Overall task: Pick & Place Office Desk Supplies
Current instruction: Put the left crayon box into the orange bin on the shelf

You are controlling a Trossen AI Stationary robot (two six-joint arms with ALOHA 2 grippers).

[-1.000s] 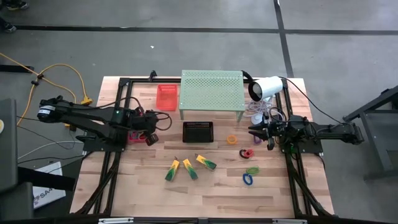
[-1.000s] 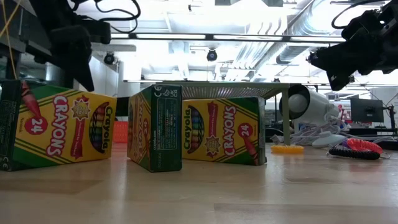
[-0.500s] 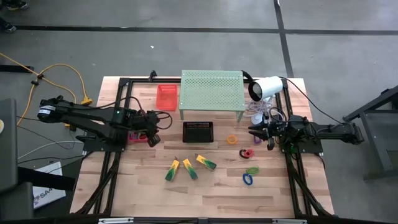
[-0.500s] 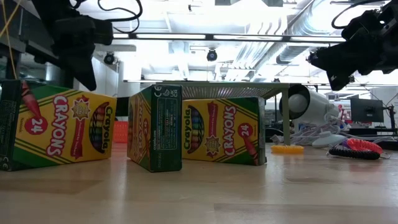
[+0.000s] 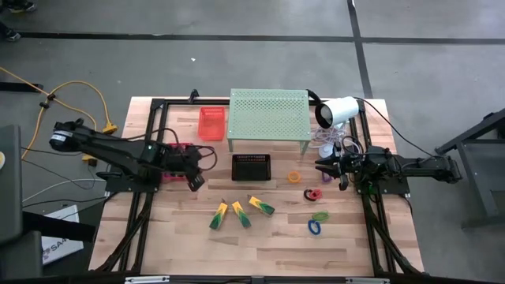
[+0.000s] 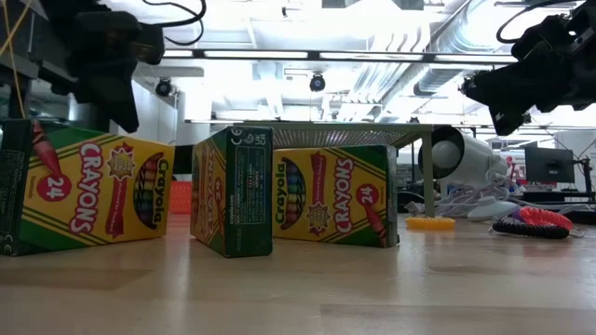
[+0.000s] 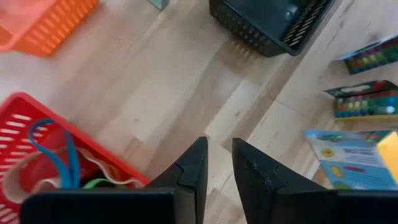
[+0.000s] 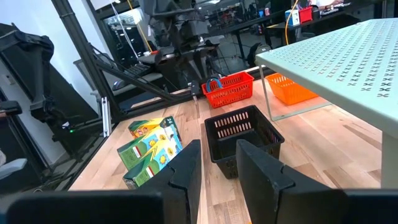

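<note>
With both the left gripper (image 5: 195,181) and right gripper (image 5: 326,168) slightly apart and empty, watch the crayon boxes (image 5: 241,211) at lower centre: a narrow gap could topple one.

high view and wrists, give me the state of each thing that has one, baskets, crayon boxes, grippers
red basket: holds blue, green and tan bands
black basket: upright, looks empty
orange basket: upright, contents unclear
crayon boxes: three, standing on the table, closed
left gripper: narrow gap, holding nothing, beside the red basket
right gripper: narrow gap, holding nothing, waiting
</note>
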